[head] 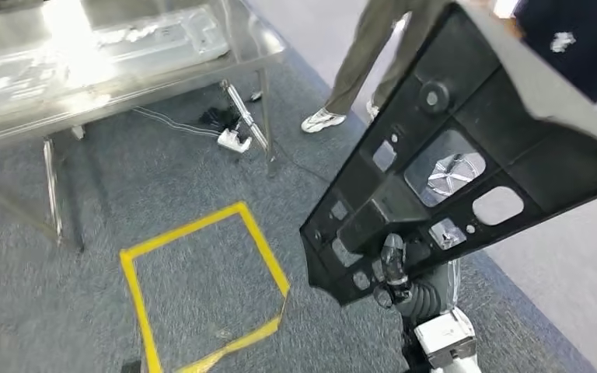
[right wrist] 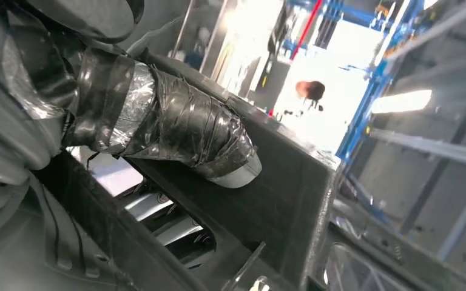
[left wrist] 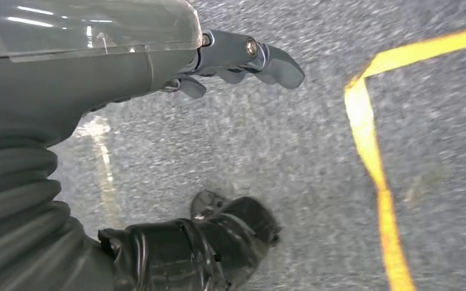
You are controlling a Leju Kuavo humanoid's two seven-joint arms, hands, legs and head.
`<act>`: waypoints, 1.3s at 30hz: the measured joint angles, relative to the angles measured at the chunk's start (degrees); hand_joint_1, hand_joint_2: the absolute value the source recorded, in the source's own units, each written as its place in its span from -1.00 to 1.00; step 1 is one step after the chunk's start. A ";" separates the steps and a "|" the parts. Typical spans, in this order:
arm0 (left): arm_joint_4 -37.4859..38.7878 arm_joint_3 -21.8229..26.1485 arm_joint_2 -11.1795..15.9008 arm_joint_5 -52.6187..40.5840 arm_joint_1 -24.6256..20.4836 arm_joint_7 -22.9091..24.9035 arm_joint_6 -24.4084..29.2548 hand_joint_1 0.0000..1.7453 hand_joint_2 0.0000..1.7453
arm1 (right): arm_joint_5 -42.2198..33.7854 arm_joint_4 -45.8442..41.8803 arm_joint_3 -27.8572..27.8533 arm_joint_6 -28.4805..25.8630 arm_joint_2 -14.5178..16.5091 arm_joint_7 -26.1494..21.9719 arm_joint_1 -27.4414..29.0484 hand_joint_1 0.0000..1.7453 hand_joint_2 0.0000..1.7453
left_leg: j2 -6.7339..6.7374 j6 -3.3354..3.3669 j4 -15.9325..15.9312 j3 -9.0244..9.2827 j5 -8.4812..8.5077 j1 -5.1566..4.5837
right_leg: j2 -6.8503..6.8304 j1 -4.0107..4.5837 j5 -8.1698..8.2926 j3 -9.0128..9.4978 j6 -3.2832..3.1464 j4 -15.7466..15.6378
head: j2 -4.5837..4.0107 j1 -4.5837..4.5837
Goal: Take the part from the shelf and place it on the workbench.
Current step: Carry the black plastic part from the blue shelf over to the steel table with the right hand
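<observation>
The part is a large black plastic panel (head: 513, 101) with several cut-outs, tilted in the air at the right of the head view. My right hand (head: 395, 272) grips its lower edge from underneath. In the right wrist view the tape-wrapped thumb (right wrist: 176, 130) presses on the panel's black rim (right wrist: 291, 194). The metal workbench (head: 163, 78) stands at the upper left, well apart from the panel. My left hand (left wrist: 236, 57) hangs over the grey carpet with its fingers apart from the taped thumb (left wrist: 218, 236), and it holds nothing.
Shiny sheet-metal pieces (head: 148, 39) lie on the workbench. A yellow tape square (head: 260, 241) marks the carpet in front of me. Cables and a white power strip (head: 233, 140) lie by a bench leg. A person's legs (head: 365, 54) stand just behind the panel.
</observation>
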 joint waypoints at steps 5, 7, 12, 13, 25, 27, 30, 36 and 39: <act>0.00 -0.78 0.92 -0.05 -0.10 -0.68 -1.14 -1.00 1.00 | 0.58 0.04 0.62 -2.33 -0.02 0.51 1.95 1.00 1.00 | -4.54 0.15 0.27 0.43 -0.32 0.04 | 2.32 -0.06 2.59 -4.92 -0.14 4.14 | 0.00 0.13; 0.00 -0.87 1.09 -0.11 -0.01 -0.43 -1.32 -1.00 1.00 | 0.72 -0.01 0.64 -2.79 -0.07 0.61 2.08 1.00 1.00 | -6.11 -0.19 0.65 0.38 -0.62 0.03 | 4.90 -0.32 6.34 -2.41 -0.42 -3.15 | 0.00 0.12; 0.01 -1.63 1.11 -0.87 0.37 1.61 -1.54 -1.00 1.00 | 2.05 -0.63 0.78 -3.58 -0.19 1.97 2.51 1.00 1.00 | -8.10 -1.92 0.83 -0.59 -0.65 0.19 | 4.88 -0.43 7.31 -0.44 -1.67 -7.32 | 0.00 0.09; 0.01 -1.81 1.03 -0.97 0.47 1.89 -1.58 -1.00 1.00 | 2.41 -0.80 0.82 -3.78 -0.21 2.39 2.52 1.00 1.00 | -6.71 -2.29 1.80 -1.04 -1.30 0.14 | 4.14 -0.51 7.42 -0.12 -2.03 -7.70 | 0.00 -0.20; 0.00 -2.93 0.69 -1.08 0.04 -0.81 -2.65 -1.00 1.00 | 4.35 -2.32 1.31 -3.87 -0.32 5.78 2.73 1.00 1.00 | 3.45 -2.16 0.54 -0.23 -0.65 -0.16 | -4.53 0.21 5.35 2.58 -1.14 -8.35 | 0.00 -0.68; -0.01 -3.07 0.62 -0.91 0.18 -1.23 -2.70 -1.00 1.00 | 3.89 -2.32 1.55 -3.49 -0.32 5.82 2.39 1.00 1.00 | 2.03 -1.53 0.20 0.00 -0.64 0.03 | -5.04 0.14 4.89 3.11 -0.50 -8.44 | 0.00 -0.64; -0.01 -3.22 0.32 -0.87 0.17 -2.15 -2.69 -1.00 1.00 | 2.70 -2.32 1.75 -3.07 -0.34 5.56 1.84 1.00 1.00 | 0.09 -0.60 -0.50 0.82 -0.51 0.51 | -0.61 -0.20 1.69 0.84 0.19 -2.86 | 0.00 -0.13; -0.02 -3.29 -0.17 -0.62 0.01 -3.57 -1.86 -1.00 1.00 | -0.62 -1.94 1.75 -1.45 -0.51 3.91 1.76 1.00 1.00 | -5.02 -0.21 0.12 1.02 -1.00 0.32 | 2.80 -0.18 3.96 -4.18 -0.21 1.80 | 0.00 0.13; -0.03 -3.29 -0.69 -0.11 -0.10 -3.37 -0.58 -1.00 1.00 | -3.29 -1.19 1.75 0.87 -0.46 1.70 1.04 1.00 1.00 | -7.13 -0.82 0.55 0.58 -1.17 0.43 | 6.65 -0.36 7.30 -0.81 -0.83 -6.80 | 0.00 0.13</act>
